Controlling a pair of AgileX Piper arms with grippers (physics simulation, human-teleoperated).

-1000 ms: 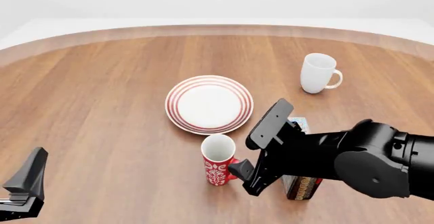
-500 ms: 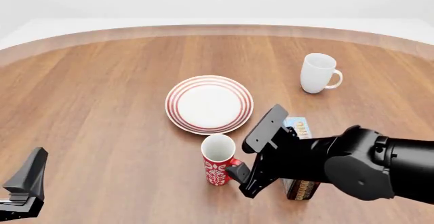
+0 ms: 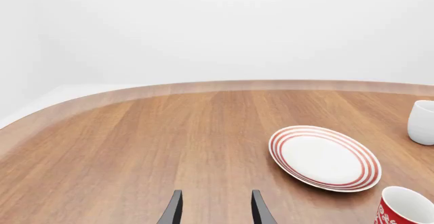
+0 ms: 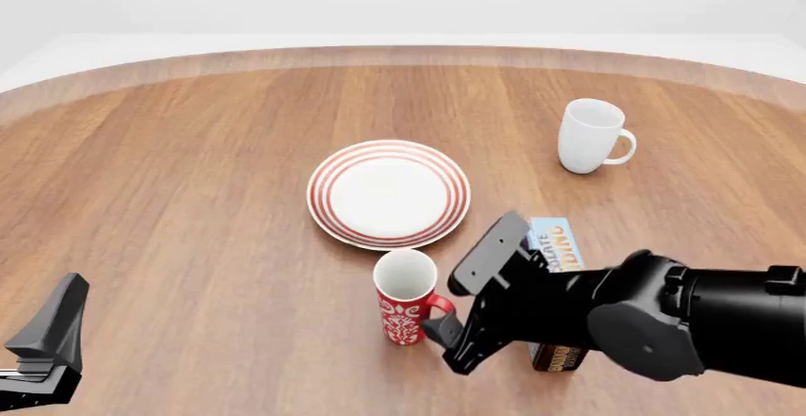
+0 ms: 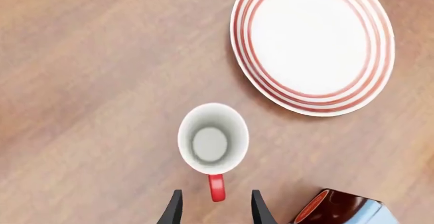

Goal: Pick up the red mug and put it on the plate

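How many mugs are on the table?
2. The red mug stands just in front of the plate, by the right gripper. The white mug stands farther back on the right. None seems hidden.

Front view high over table, right wrist straight down – both share the plate (image 4: 388, 193), left wrist low

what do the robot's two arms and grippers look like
Both are matte black. The right arm is bulky, with rounded joint housings and a flat rectangular plate near the right gripper. The left gripper has thin, pointed black fingers. No cables or markings are visible.
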